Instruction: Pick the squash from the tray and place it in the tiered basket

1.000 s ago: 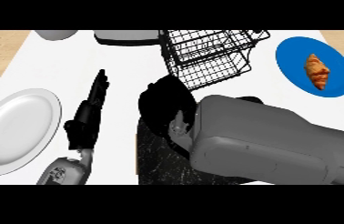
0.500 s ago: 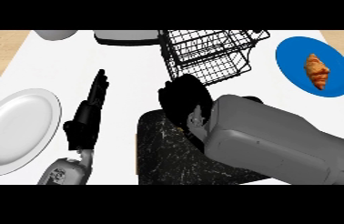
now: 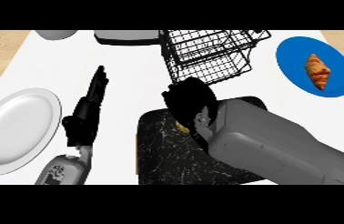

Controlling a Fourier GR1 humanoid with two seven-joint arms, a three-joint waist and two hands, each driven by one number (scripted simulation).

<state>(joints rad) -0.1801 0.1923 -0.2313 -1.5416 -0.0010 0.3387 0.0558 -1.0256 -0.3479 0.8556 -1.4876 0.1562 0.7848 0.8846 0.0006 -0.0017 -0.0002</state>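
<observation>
The black wire tiered basket (image 3: pixel 211 54) stands at the back centre of the counter. Just in front of it, over the far edge of the dark marbled tray (image 3: pixel 164 155), my right hand (image 3: pixel 190 104) is curled round the squash (image 3: pixel 181 126). The hand hides all of the squash except a small yellow patch below the fingers. My grey right forearm covers the tray's right half. At the left, my left hand (image 3: pixel 86 111) rests open with its fingers straight, pointing away, and holds nothing.
A white plate (image 3: pixel 23 127) lies at the left edge. A blue plate (image 3: pixel 299 77) at the right carries a croissant (image 3: pixel 318 70). A grey bowl (image 3: pixel 57 34) and a white dish (image 3: pixel 128 37) sit along the back edge.
My right hand has moved to the right across the tray, toward the basket's front, staying curled. More of the tray now shows. The left hand has not moved.
</observation>
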